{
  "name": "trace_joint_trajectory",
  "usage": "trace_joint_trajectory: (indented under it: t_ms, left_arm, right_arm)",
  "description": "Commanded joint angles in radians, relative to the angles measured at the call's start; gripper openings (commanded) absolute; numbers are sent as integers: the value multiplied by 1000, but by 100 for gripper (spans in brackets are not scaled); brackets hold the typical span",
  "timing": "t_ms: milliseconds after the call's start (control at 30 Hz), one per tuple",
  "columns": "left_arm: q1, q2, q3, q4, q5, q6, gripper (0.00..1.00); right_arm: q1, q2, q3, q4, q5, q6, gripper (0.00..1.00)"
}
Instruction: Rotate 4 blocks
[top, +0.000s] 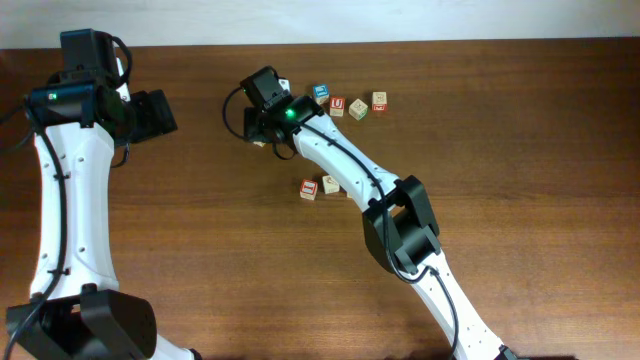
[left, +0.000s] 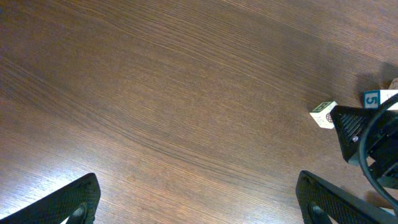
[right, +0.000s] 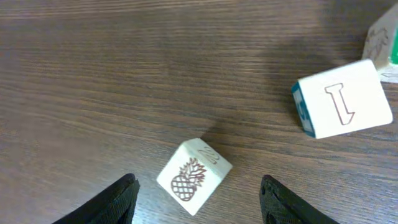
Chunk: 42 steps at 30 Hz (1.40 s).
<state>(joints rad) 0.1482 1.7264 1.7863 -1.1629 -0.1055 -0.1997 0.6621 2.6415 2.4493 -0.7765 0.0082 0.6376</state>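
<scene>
A pale wooden block with a pineapple drawing (right: 193, 176) lies tilted on the table between the fingers of my right gripper (right: 199, 183). The gripper is open, with a gap on each side of the block. In the overhead view my right gripper (top: 258, 130) hangs over this block (top: 258, 144), which is mostly hidden. A blue-faced block (top: 321, 92) and a red-bordered block (top: 379, 100) sit in the far row. Another red-bordered block (top: 309, 188) and a pale block (top: 331, 184) lie nearer. My left gripper (top: 165, 112) is open over bare wood at the far left.
A red "U" cube (top: 337, 104) and a green-marked cube (top: 358, 108) stand in the far row. A white block with a teal side (right: 342, 106) lies to the right of the pineapple block. The right arm (top: 350, 165) crosses above the nearer blocks.
</scene>
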Motion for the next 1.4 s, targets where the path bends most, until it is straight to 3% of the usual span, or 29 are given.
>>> trace_joint_trajectory:
  t_ms: [0,600,767,967,1033,1200,1367]
  left_arm:
    - [1,13,27,-2,-5,-9,99]
    - [1,13,27,-6,-19,-9,99]
    - [1,13,27,-5,-19,-9,99]
    - [1,13,27,-6,-19,-9,99]
    - [1,13,27,-6,-19,-9,99]
    - [1,13,27,-6,-19,-9,99]
    - [1,13,27,-5,-20,-9,99]
  right_arm:
    - [5,19,-7,23,42,26,64]
    - [6,59,-7,107,83,63,65]
    - [32,66,-7,65,76,77,63]
    - [31,66,-7,5,83,72,45]
    - [31,66,-7,6,88,-11,39]
    - [0,66,-7,62,117,-197,44]
    - [-2,64,-7,-32,55,-193,33]
